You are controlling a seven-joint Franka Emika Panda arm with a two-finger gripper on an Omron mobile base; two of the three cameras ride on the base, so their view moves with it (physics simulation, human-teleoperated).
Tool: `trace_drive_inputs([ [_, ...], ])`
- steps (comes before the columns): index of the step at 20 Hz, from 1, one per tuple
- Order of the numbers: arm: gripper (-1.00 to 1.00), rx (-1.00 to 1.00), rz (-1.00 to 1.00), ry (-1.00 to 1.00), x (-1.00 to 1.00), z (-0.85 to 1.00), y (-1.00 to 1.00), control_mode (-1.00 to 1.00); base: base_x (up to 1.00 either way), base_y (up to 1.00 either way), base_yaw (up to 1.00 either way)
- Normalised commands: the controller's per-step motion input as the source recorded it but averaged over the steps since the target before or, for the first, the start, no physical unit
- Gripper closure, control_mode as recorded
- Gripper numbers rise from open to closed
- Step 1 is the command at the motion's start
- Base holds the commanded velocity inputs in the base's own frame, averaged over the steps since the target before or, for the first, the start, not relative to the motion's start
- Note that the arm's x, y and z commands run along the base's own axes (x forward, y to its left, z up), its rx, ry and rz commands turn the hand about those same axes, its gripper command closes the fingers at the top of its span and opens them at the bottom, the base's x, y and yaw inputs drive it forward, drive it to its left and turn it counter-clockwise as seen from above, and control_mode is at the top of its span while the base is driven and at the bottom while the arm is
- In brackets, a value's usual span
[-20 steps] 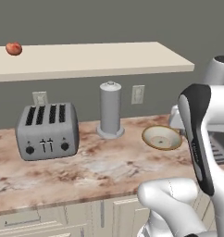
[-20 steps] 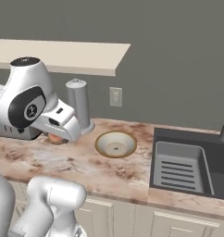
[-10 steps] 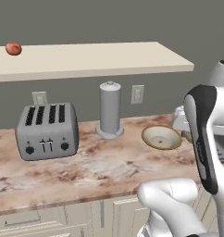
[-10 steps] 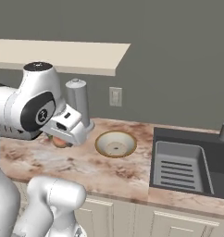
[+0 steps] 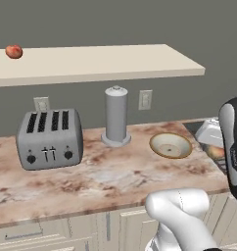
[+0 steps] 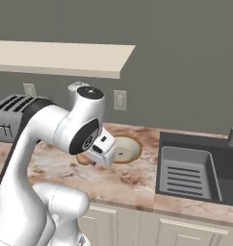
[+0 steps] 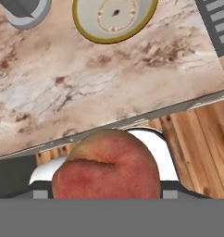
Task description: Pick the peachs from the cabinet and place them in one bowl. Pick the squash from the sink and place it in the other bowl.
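While one peach (image 7: 107,164) is held close against the camera in the hand view, clamped in the gripper (image 6: 92,161), the bowl (image 7: 113,17) is seen well ahead of it, across a stretch of marbled counter (image 7: 86,88). In the hand view, wooden floor is seen beyond the counter edge below the fruit, so the fruit appears to hang over the front edge, not over the bowl. A release here would likely be followed by a fall to the floor. In the right base view, the gripper is seen low beside the bowl (image 6: 122,150), with a sliver of orange fruit beneath it. A low approach could knock the rim and slide the bowl toward the sink (image 6: 195,168). A second peach (image 5: 13,51) is seen on the cabinet (image 5: 101,62), at its far left above the toaster (image 5: 49,138). A grey canister (image 5: 116,116) stands near the bowl (image 5: 170,144) and could be clipped by a wide swing.
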Motion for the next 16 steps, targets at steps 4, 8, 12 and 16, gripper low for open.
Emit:
trace_drive_inputs([
  [4,1.0,0.0,0.0,0.06,0.99,0.0,-0.2,-1.0,0.0,0.0,0.0],
  [8,1.0,0.0,-0.05,-0.05,0.76,-0.18,-0.01,-1.0,0.0,0.0,0.0],
  [12,1.0,0.0,-0.09,-0.39,0.09,-0.29,-0.05,-1.0,0.0,0.0,0.0],
  [16,1.0,0.0,-0.06,-0.32,-0.03,-0.15,0.0,-1.0,0.0,0.0,0.0],
])
